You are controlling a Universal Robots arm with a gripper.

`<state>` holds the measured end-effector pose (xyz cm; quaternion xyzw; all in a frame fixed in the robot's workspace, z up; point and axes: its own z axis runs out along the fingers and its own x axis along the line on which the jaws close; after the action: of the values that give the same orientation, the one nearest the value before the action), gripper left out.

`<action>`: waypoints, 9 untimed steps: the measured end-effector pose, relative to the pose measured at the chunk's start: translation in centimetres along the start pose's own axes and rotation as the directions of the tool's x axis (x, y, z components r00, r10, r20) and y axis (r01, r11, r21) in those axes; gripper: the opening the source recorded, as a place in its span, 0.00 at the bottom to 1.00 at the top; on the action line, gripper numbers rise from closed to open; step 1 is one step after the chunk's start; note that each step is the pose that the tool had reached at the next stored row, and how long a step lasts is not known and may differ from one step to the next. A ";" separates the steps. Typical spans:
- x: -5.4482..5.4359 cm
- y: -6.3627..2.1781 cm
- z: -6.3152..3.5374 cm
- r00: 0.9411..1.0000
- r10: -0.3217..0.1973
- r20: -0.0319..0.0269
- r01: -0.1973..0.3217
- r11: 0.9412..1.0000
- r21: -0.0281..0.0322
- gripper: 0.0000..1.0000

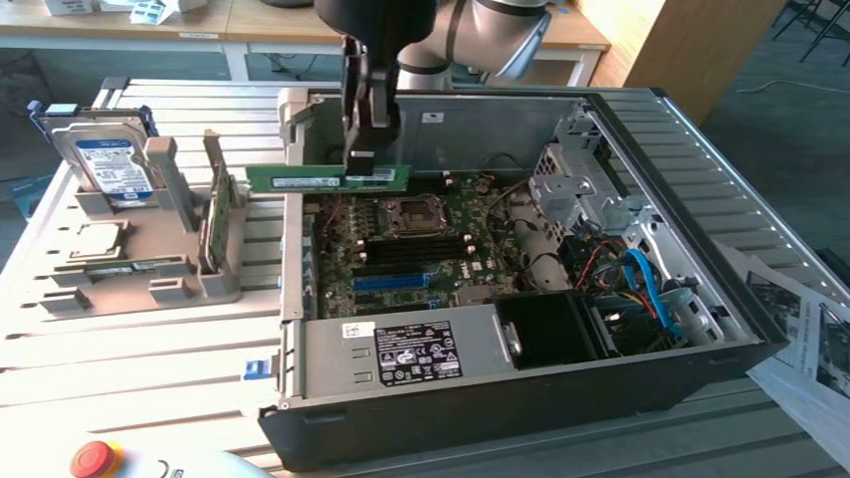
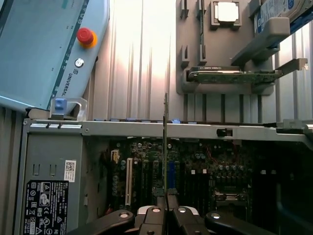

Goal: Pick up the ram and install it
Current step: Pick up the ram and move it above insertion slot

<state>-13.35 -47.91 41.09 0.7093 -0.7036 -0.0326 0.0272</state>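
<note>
The ram (image 1: 325, 178) is pinched in your tool (image 1: 361, 164), jaws pressed together on it. You have it held level above the motherboard (image 1: 425, 249), not seated. The slatted desk (image 1: 146, 339) carries the open computer case (image 1: 398, 428). At the exterior view's left sits a grey holder (image 1: 173, 274) with the hard drive (image 1: 113, 164) upright and the processor (image 1: 96, 237) flat.

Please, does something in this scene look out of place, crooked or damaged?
Nothing looks damaged or spilled. Only the ram is out of place: the hand holds it level in the air, reaching across the side wall of the open computer case, in no slot of the motherboard.
</note>
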 end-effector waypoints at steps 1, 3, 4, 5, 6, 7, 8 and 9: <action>0.0 -0.22 -0.02 1.000 0.000 0.000 0.000 1.000 0.000 0.12; 0.1 -0.65 -0.06 1.000 0.000 0.000 0.000 1.000 0.000 0.12; 0.1 -0.86 -0.08 1.000 0.000 0.000 0.000 1.000 -0.001 0.12; 0.1 -1.06 -0.10 1.000 0.000 0.000 0.000 1.000 -0.001 0.12; 0.2 -1.28 -0.11 1.000 0.000 0.000 0.000 1.000 -0.001 0.12; 0.2 -1.49 -0.13 1.000 0.000 0.000 0.000 1.000 -0.001 0.12; 0.2 -1.73 -0.16 1.000 0.000 0.000 0.000 1.000 -0.001 0.12; 0.3 -1.95 -0.18 1.000 0.000 0.000 0.000 1.000 -0.001 0.12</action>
<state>-11.39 -48.18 41.10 0.7093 -0.7036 -0.0329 0.0277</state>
